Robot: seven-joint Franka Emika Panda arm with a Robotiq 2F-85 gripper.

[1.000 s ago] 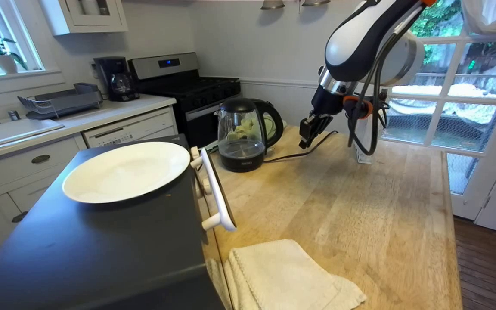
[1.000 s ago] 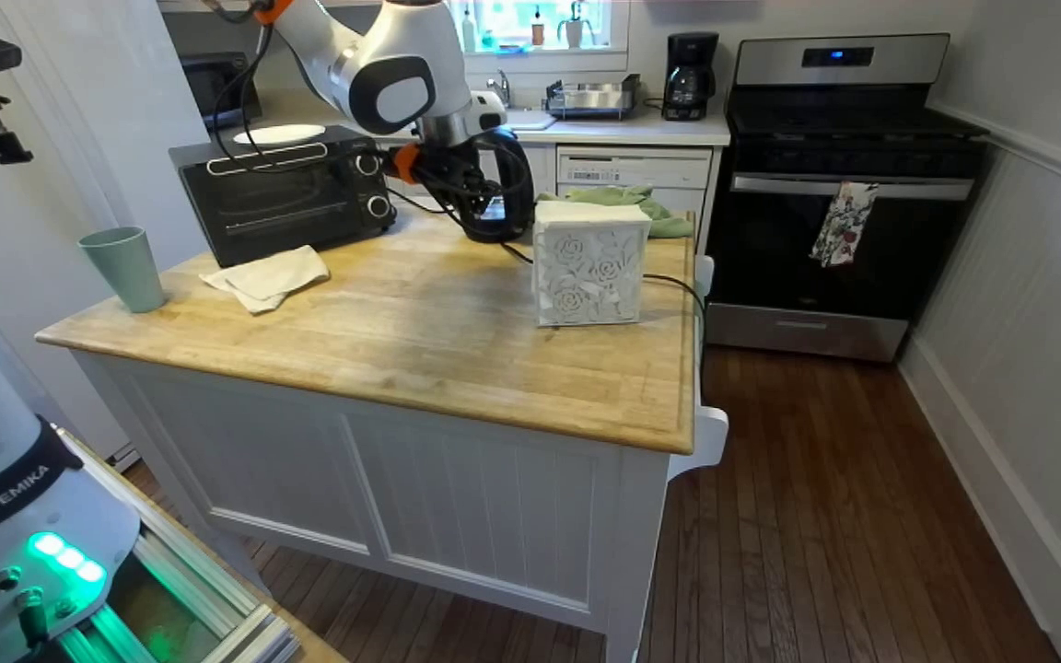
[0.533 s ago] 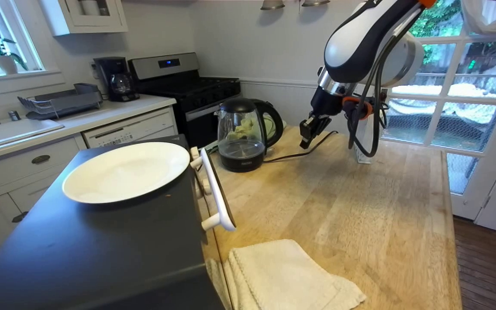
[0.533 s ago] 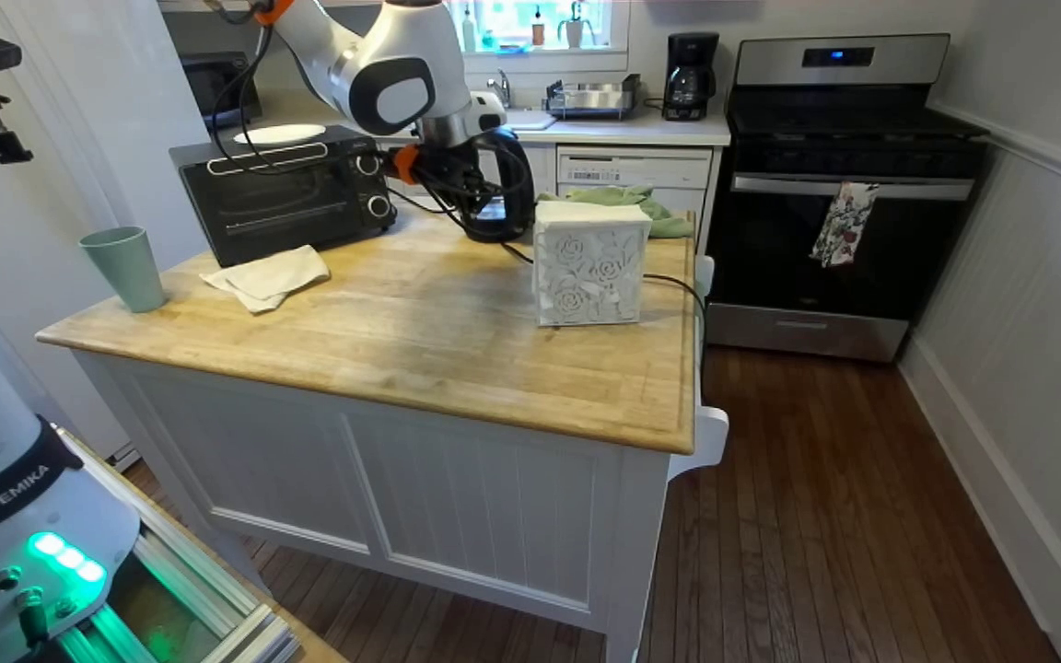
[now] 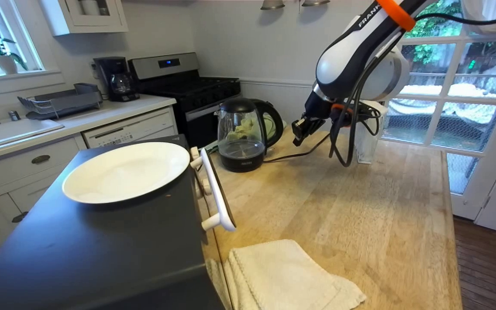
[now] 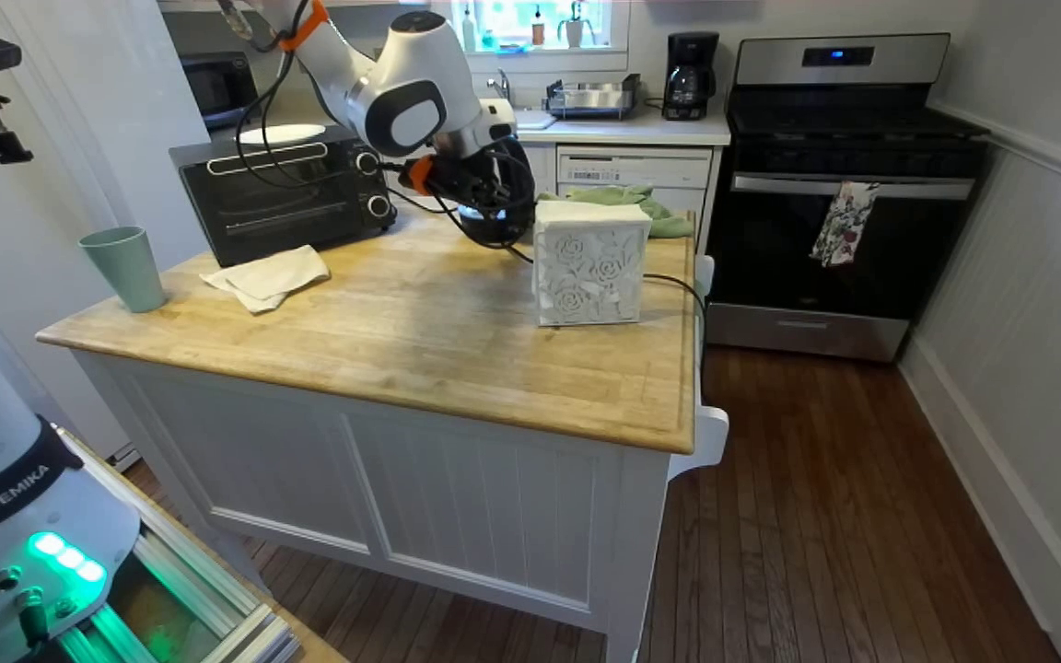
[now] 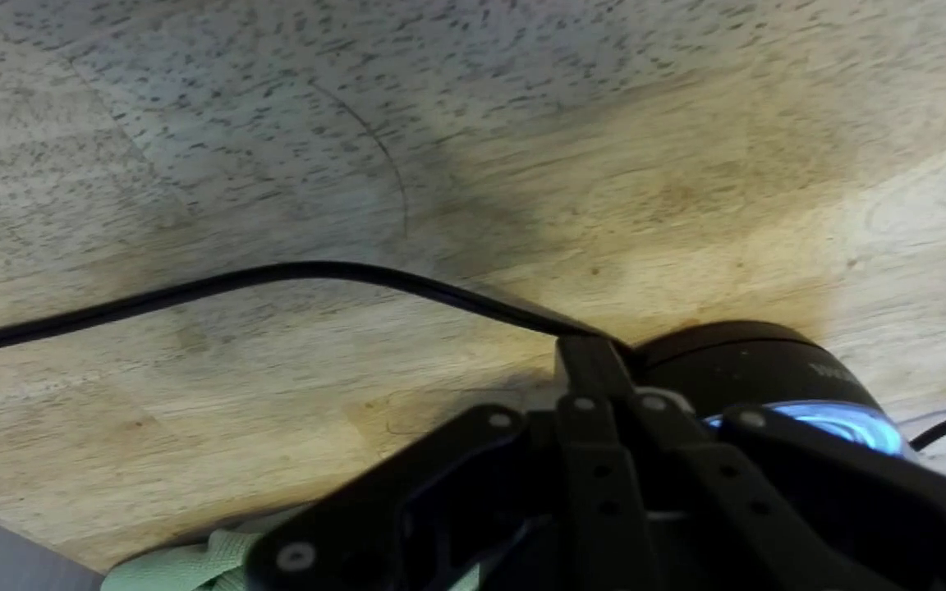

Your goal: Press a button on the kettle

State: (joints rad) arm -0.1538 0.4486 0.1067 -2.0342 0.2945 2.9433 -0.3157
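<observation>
Honey-coloured wood forms the broad island top below you, and your landmark on it is the squat clear-glass kettle with black lid, loop handle and base, standing upright. Your white-and-black robot arm hangs over the wood on the kettle's handle side. Near the kettle, opposite its handle, sits the boxy black toaster oven; push too hard and the kettle could slide or tip toward it, spilling what looks like a little water. Well apart from the kettle, on its handle side, stands the white square box with raised roses; the slack black cable loops under your wrist could catch it if you swing wide.

Your black two-finger gripper has its fingers together, nothing seen between them, making a single blunt prod. The kettle lies just beside the fingertips, handle facing them: in an exterior view a gap shows, so they are not touching, while in the wrist view the fingers cover part of its base. Depth between them you cannot judge. The thin black cord leaves the kettle's base and runs below the gripper; come down low and you could pin or drag it, pulling the kettle. The button, smallest of all, cannot be made out in any view; it likely sits near the handle, and pressing blind could miss it or knock the handle.
</observation>
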